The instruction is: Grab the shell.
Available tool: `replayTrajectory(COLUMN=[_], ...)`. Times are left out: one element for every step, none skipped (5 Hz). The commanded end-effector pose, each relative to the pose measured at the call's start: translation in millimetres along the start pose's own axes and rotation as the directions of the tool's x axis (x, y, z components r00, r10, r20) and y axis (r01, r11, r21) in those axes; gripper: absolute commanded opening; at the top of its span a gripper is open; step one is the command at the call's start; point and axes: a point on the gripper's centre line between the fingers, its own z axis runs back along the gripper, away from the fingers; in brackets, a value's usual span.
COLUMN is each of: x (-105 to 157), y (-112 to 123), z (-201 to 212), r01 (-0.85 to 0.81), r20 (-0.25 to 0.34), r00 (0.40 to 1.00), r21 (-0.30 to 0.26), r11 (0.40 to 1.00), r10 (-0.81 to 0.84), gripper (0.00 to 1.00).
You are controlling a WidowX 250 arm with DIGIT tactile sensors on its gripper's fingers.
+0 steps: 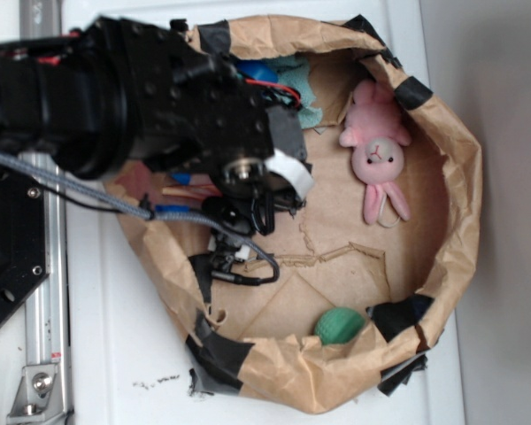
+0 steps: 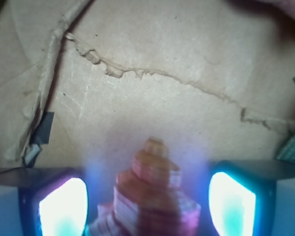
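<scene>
The shell (image 2: 150, 196) fills the bottom middle of the wrist view, a blurred ribbed tan-orange spiral with its narrow tip pointing away over the brown paper floor. My gripper (image 2: 147, 205) is open and straddles it. One glowing pad (image 2: 64, 209) stands to its left and the other to its right, with a gap showing on each side. In the exterior view the black arm and gripper (image 1: 264, 190) reach down into the left part of the paper-lined basin (image 1: 460, 177) and hide the shell.
A pink plush bunny (image 1: 378, 159) lies at the basin's upper right. A green ribbed ball (image 1: 339, 324) sits by the lower rim. Something blue (image 1: 255, 73) and a teal cloth (image 1: 303, 93) lie behind the arm. Torn paper seams (image 2: 152, 76) cross the floor.
</scene>
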Motion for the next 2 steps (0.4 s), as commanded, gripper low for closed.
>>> replayTrajectory(x=[-3, -2], y=[-17, -17], z=[0, 10], r01=[-0.027, -0.017], r20=[0.019, 0.046], r00=[0.999, 0.999], r21=[0.022, 0.055], r11=[0.999, 0.998], r10=[0.027, 0.014], gripper=[0.00, 0.00])
